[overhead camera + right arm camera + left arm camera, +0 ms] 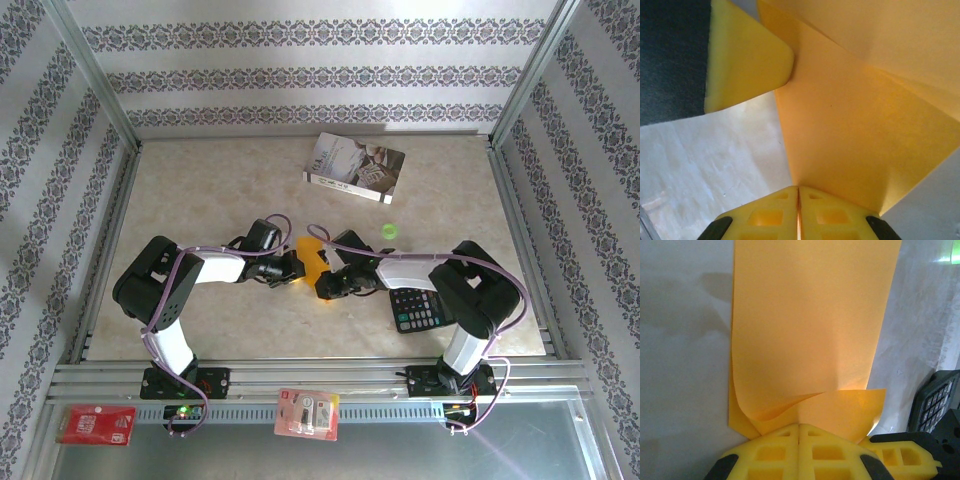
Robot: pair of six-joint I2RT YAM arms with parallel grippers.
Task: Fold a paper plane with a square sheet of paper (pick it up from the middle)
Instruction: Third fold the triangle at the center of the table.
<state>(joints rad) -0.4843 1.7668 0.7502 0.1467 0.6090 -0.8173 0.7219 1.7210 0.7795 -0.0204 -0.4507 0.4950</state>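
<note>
Black calculator (420,307) sits nearest, on the right. Mid-table, left gripper (799,429) is pinched tight on the square sheet of paper (815,325), partly folded, and right gripper is still closing on it. Grey-white book (355,167) lies at the far side.

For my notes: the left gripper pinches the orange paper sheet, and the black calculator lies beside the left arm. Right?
No: the top external view shows the black calculator beside the right arm. The left gripper does pinch the orange paper sheet.
</note>
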